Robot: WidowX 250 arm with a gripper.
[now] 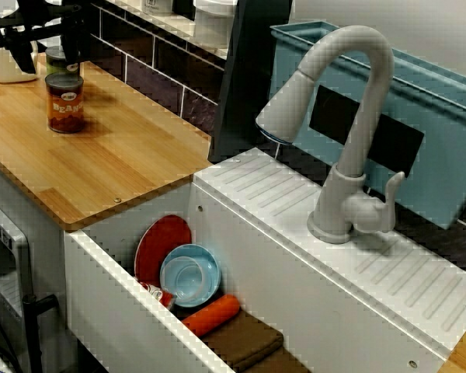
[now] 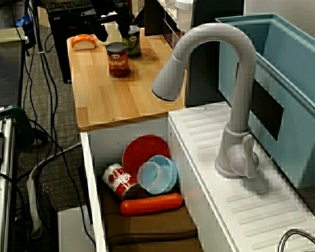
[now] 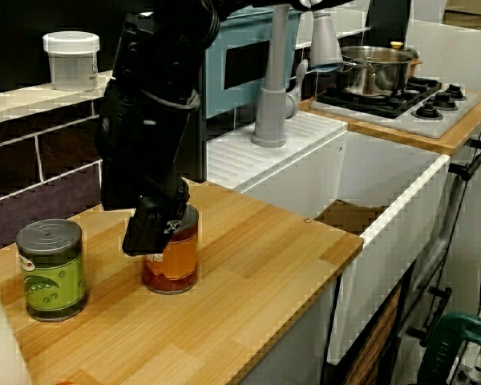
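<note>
A black arm reaches down over the wooden counter [image 3: 256, 265]. In the low view from the counter's end, my gripper [image 3: 150, 235] hangs at the top left edge of an orange-red can [image 3: 171, 261] and hides part of its rim. A green-labelled can [image 3: 52, 271] stands just left of it. In the view over the sink, the gripper [image 1: 71, 53] is above and behind the red can [image 1: 64, 102], close to the green can [image 1: 57, 57]. The red can's lid shows bare there. How the jaws stand is hidden in every view.
A white bottle [image 1: 10, 66] and a bread-like piece [image 2: 84, 41] lie at the counter's far end. The sink [image 2: 93, 173] holds a red plate [image 2: 144, 152], blue bowl [image 2: 158, 174], carrot [image 2: 151, 203], cup and brown cloth. The faucet [image 1: 349, 116], a blue rack [image 1: 443, 116] and a stove pot [image 3: 374, 69] stand beyond.
</note>
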